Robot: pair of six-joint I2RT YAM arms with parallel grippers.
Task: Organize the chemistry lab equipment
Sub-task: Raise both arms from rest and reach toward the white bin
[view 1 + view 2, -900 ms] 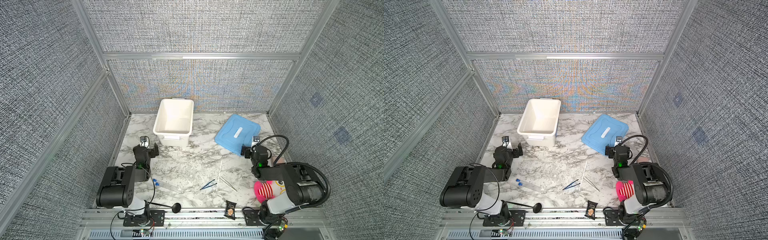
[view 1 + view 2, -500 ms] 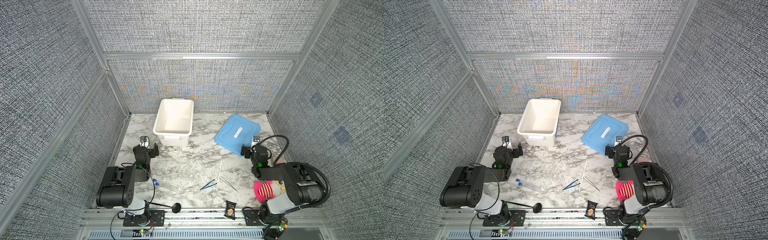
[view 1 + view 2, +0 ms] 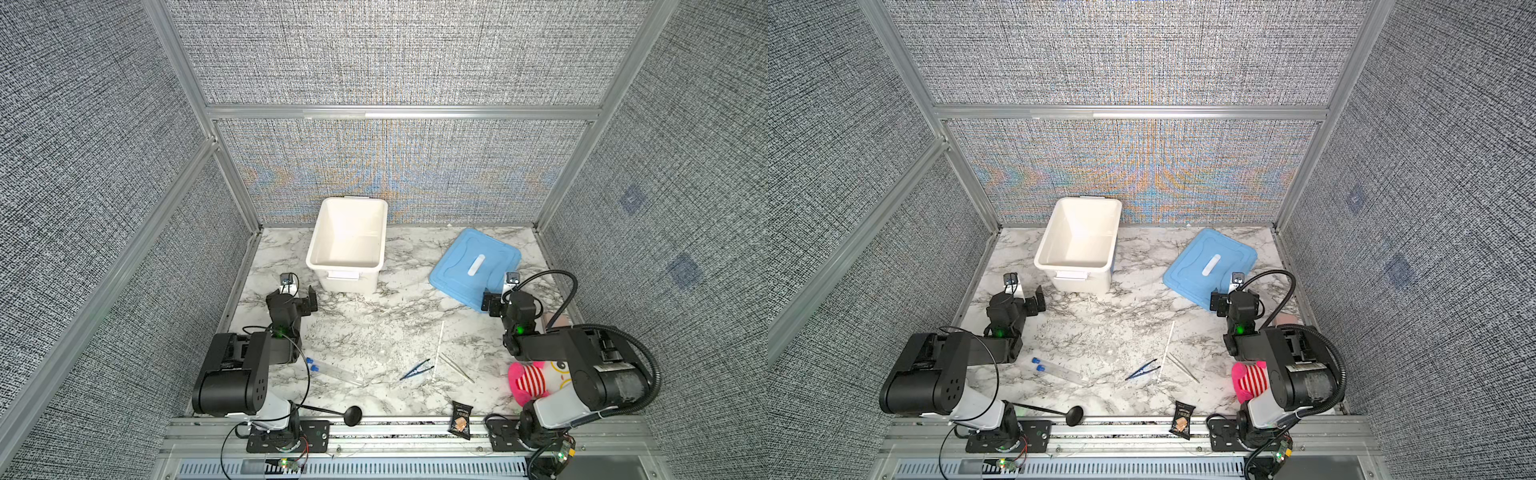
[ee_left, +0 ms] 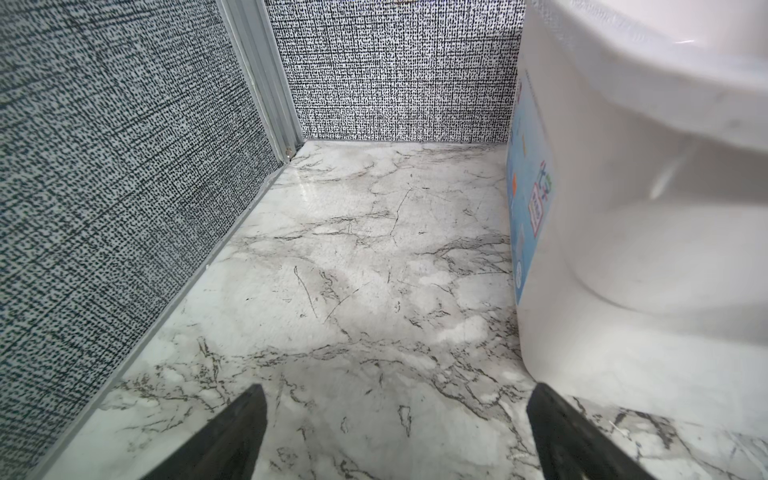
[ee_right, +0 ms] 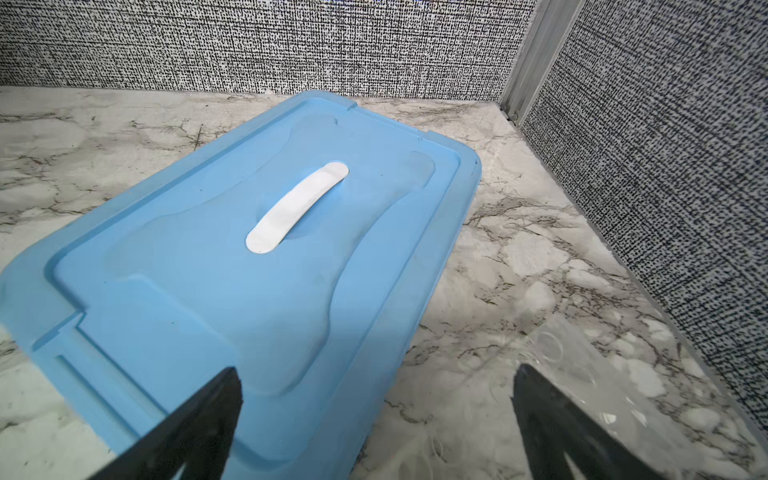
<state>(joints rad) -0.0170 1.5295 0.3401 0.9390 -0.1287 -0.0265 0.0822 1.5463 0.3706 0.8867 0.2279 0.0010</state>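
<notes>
Two large pieces sit far back: bin (image 3: 344, 264) left of centre, lid (image 3: 465, 257) right. Beside the bin the left gripper (image 3: 293, 298), and at the lid's near edge the right gripper (image 3: 509, 301), both gape empty. Nearer lie tubes (image 3: 332, 371) at left, with stick (image 3: 438, 349), silver tweezers (image 3: 456, 368) and blue tweezers (image 3: 415, 369) centre-right.

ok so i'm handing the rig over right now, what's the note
left tool open, empty, beside white bin. right tool open, empty, at near edge of blue lid.
dark blue tweezers, silver tweezers, white stick: loose on table, front centre. two blue-capped tubes: front left.
done: nothing, bin looks empty.
left: all five pieces.
</notes>
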